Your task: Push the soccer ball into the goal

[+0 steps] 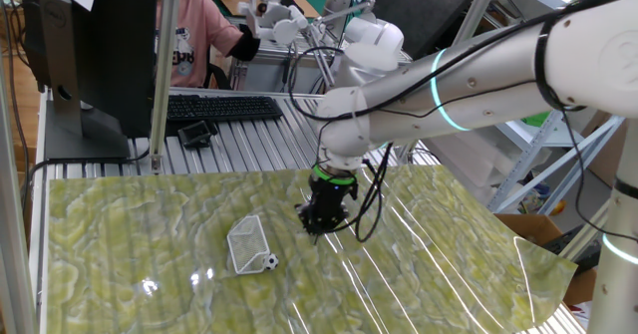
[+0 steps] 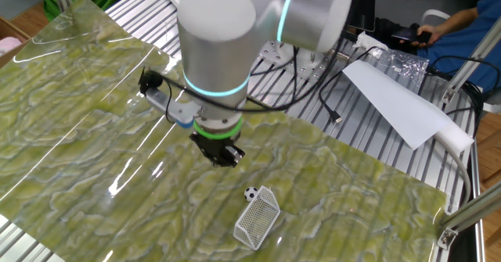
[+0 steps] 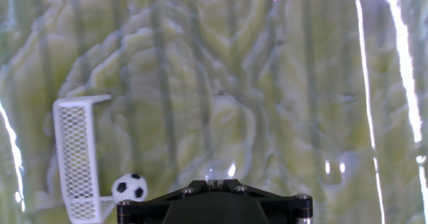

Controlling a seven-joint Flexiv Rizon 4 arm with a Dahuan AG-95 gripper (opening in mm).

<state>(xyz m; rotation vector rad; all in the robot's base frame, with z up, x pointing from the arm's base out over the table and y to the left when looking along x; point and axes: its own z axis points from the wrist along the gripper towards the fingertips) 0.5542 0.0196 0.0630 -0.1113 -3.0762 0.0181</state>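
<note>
Ball-pushing step looks nearly done: soccer ball (image 1: 271, 262) sits right at the mouth of the goal (image 1: 246, 242), touching or just beside its frame, not clearly inside the net. Your fingers (image 1: 316, 228) are pinched closed, holding nothing, pointing down over the desk (image 1: 120, 224), with ball and goal off to one side of them. Next you likely need one short nudge goalward. No readable labels or writing.

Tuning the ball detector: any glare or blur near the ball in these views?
One fixed view: bright glare streaks on the mat right of the ball, which is small but sharp. The other fixed view: faint glints left of the ball. Hand view: glare lines at both edges, mat soft, ball crisp beside the goal.
</note>
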